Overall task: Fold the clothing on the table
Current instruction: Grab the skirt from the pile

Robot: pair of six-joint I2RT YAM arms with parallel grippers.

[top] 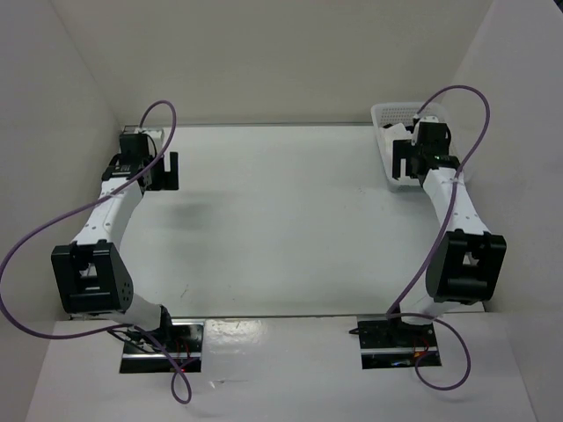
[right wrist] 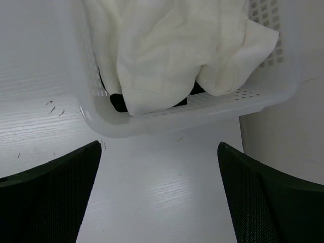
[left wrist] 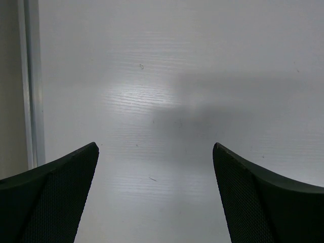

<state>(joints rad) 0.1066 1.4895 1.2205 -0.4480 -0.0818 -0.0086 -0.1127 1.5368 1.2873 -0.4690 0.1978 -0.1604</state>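
End effector status: the right end effector (right wrist: 158,147) is released, with its jaws wide apart and nothing between them. It is poised by the near rim of the basket (right wrist: 167,124), at the far right corner of the desk (top: 281,220). The left end effector (left wrist: 156,147) is likewise released and empty, over bare desk near the far left corner.

Locate the clothing (right wrist: 167,50). It lies crumpled inside the basket, not on the desk, on top of a black garment (right wrist: 119,101) that shows beneath its lower edge. Pleats cannot be made out in the bunched fabric.

Treat the task as not begun: no fold is made and nothing is laid out flat. Expect the remaining work to be as follows. Lift the clothing out of the basket without the black garment, spread it on the desk, then fold it.
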